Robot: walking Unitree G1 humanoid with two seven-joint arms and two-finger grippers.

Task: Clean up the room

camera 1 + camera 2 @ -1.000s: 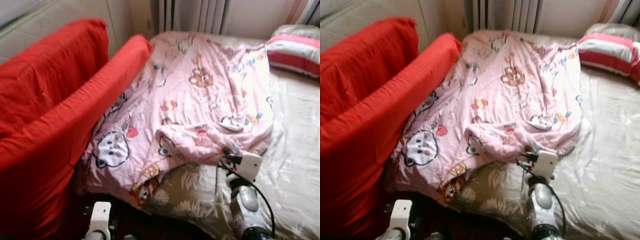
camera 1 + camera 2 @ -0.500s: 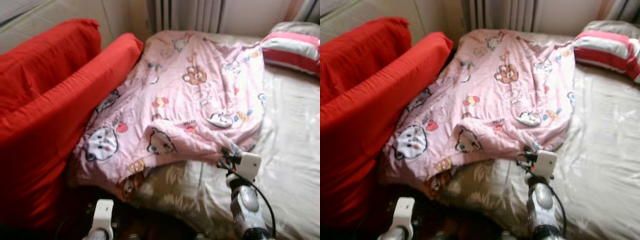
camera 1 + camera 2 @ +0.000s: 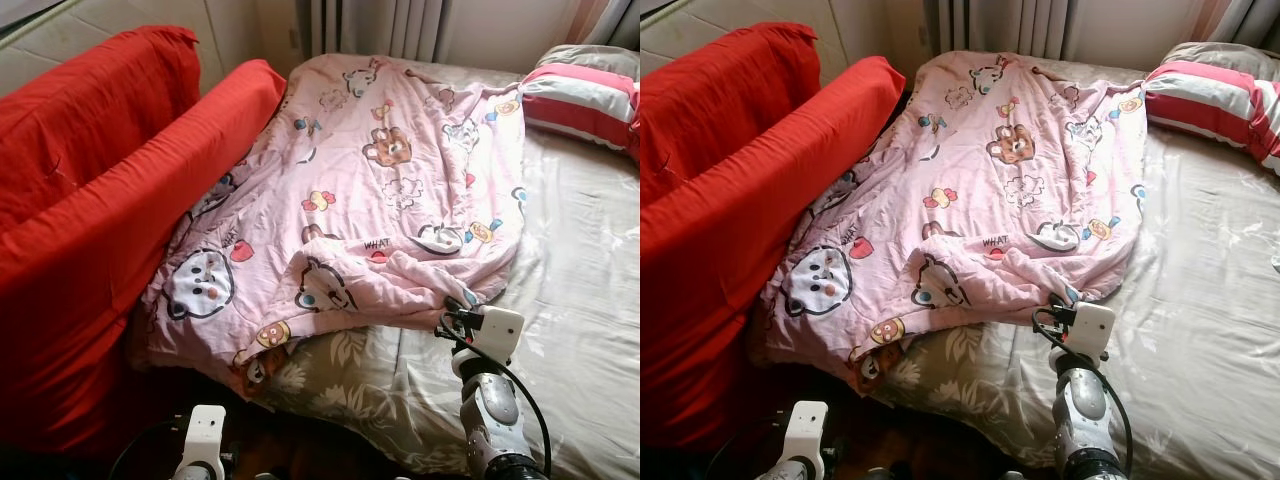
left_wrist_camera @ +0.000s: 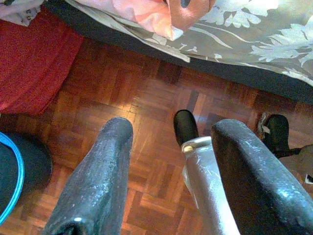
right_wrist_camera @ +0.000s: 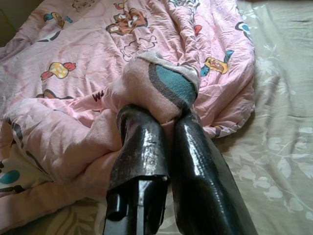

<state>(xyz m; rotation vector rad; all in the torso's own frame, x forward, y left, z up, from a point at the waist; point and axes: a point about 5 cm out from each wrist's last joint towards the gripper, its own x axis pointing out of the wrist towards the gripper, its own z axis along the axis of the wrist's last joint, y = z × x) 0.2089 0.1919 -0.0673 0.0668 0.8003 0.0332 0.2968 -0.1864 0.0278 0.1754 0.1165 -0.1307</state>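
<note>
On the bed (image 3: 580,260), the pink cartoon blanket (image 3: 380,190) lies rumpled beside the red sofa (image 3: 90,220) at left. At its near edge the right gripper (image 5: 164,120) pinches a fold of blanket. Low at near left, the left gripper (image 4: 168,166) hangs open over the wooden floor (image 4: 122,98).

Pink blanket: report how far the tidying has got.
Done: nothing obvious; the pink blanket lies crumpled across the bed. In hand: the right gripper is shut on a blanket fold. Left: spreading or folding it. The left gripper hangs open above the floor.
</note>
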